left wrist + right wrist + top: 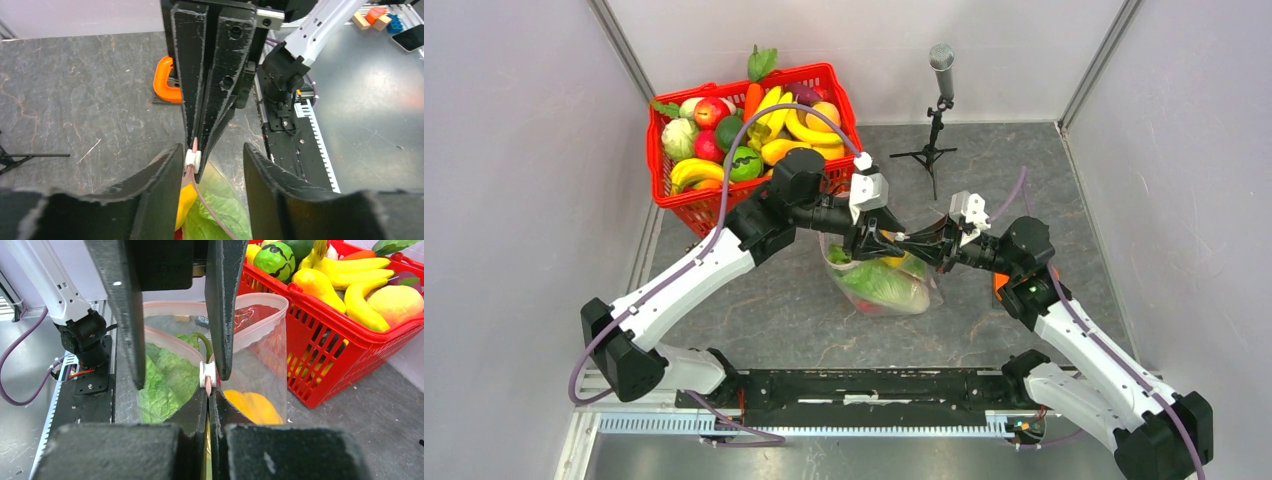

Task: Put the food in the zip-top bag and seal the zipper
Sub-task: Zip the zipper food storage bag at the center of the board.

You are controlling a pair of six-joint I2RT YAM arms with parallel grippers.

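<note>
The clear zip-top bag [886,290] stands on the table between my two grippers, its mouth gaping wide. Food shows inside it: a green cabbage [882,283] [165,380], a yellow pepper [252,405] [186,200] and a bit of red. My right gripper [921,243] [208,390] is shut on the end of the pink zipper [211,210] [172,343]. A white slider [193,159] [207,372] sits right at its fingertips. My left gripper [892,238] [212,167] is open and straddles the strip, with the slider close beside one finger and the other finger well away.
A red mesh basket [686,205] full of toy fruit stands at the back left, close behind the bag. A microphone on a tripod [939,100] is at the back. An orange clamp [165,80] sits on the table by the right arm. The arms' rail [874,385] runs along the near edge.
</note>
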